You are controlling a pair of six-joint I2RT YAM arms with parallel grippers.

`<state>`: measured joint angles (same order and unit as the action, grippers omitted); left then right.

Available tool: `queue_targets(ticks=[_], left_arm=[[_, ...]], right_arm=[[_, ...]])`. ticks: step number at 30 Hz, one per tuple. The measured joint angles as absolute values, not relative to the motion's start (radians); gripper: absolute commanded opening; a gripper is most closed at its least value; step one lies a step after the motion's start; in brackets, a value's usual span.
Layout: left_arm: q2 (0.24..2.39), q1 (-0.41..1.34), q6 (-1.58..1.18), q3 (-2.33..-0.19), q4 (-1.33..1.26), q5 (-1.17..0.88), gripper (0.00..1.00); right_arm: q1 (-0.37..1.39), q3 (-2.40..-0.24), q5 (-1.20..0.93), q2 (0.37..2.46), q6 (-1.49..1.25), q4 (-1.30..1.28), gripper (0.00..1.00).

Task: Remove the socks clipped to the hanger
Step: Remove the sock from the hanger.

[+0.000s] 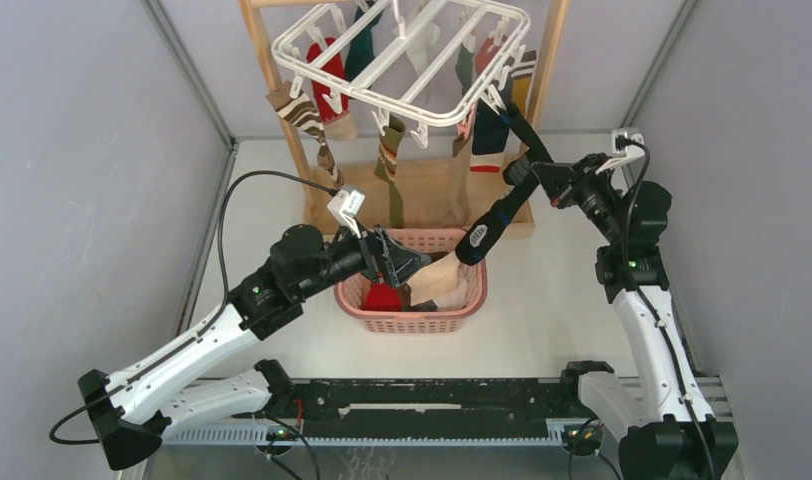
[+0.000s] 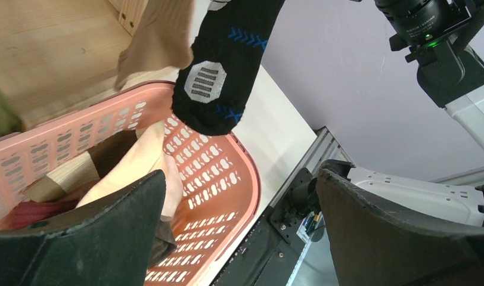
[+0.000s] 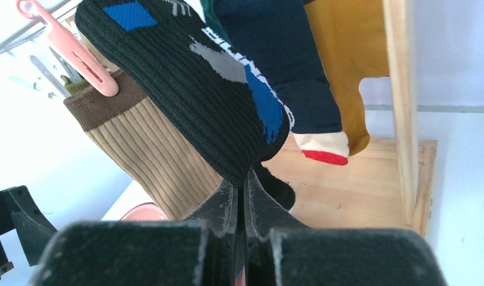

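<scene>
Step in hand: pulling one sock off the hanger (image 1: 437, 120).

R gripper (image 1: 523, 168) is clamped on the black sock (image 1: 494, 215) partway along its length. In the R wrist view the fingers are pressed together on the knit (image 3: 242, 193).

The sock's upper end runs up to the hanger's near-right corner. Looks attached there, but the clip itself is too small to tell. Its toe end hangs down-left, over the far-right part of the pink basket (image 1: 412, 322).

L gripper (image 1: 390, 262) hovers above the basket with fingers wide apart and nothing between them. L wrist view confirms: the black toe is above and beyond the open fingers, not touching them.

Basket holds several socks already, incl. a beige one (image 1: 447, 280) and a red one (image 1: 382, 297).

Many socks remain on the hanger, e.g. a brown-striped sock (image 1: 304, 112) far-left and a red sock (image 1: 327, 75). A navy sock (image 3: 287, 71) and a tan ribbed sock (image 3: 150, 149) hang just beside the black one. Est. task under halfway.

Next move (judgement):
- R arm pulls down and toward the near side until the clip lets go, w/o swinging the hanger on the wooden rack (image 1: 552, 60).
- Then carry the sock over the basket and open.
- Risk: neighbouring socks snag, or the frame tilts.
</scene>
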<state>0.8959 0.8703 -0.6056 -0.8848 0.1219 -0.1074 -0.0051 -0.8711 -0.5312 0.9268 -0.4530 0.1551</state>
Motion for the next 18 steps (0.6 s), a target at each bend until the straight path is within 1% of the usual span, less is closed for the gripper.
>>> queue_targets(ticks=[7, 18], left_arm=[[0.897, 0.870, -0.605, -0.885, 0.122, -0.107, 1.00], [0.899, 0.870, -0.605, -0.885, 0.123, -0.107, 1.00]], right_arm=[[-0.069, -0.871, -0.569, 0.928, -0.485, 0.172, 0.00], [-0.085, -0.871, -0.592, 0.915, -0.503, 0.170, 0.00]])
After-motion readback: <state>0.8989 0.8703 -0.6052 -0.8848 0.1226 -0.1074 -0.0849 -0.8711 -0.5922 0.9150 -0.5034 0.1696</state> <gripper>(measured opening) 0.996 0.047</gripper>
